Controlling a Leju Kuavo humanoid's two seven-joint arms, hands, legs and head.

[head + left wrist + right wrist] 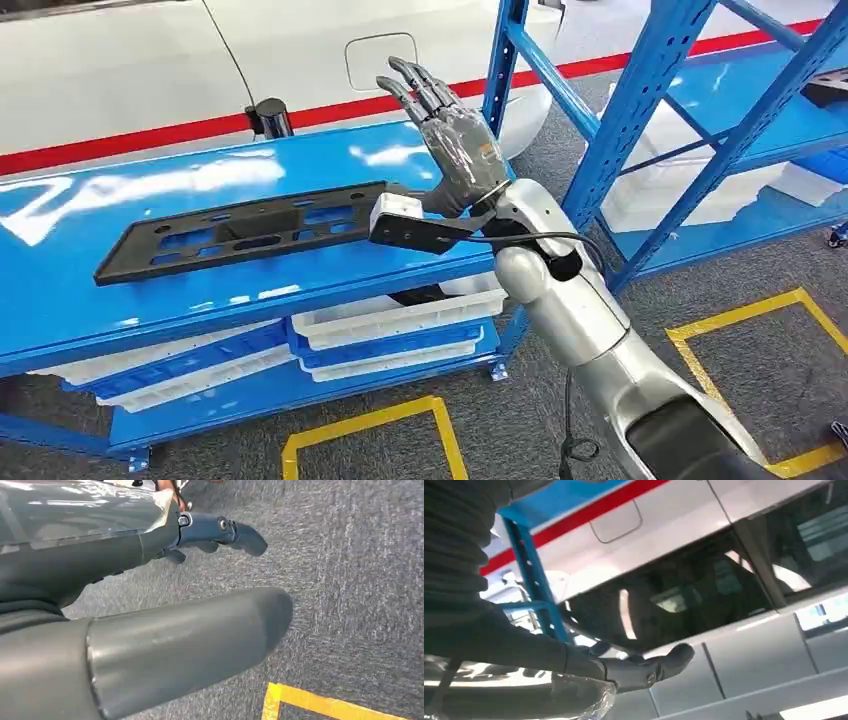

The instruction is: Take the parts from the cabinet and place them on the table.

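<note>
One long black part [245, 232] is laid flat on the blue table [90, 290], its right end just beside the right hand [455, 150], which is raised above the table's right edge with fingers spread, holding nothing. The left hand [150, 605] is hung over grey carpet [350, 580], fingers apart and empty.

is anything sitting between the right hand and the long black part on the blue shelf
Nothing visible does. The right hand is raised, fingers spread, just past the right end of the black part, which lies flat on the blue shelf; only the arm's own wrist is there.

Blue upright [503, 60] stands just beside the right hand [455, 140]; tabletop [120, 200] leftward seems open.
</note>
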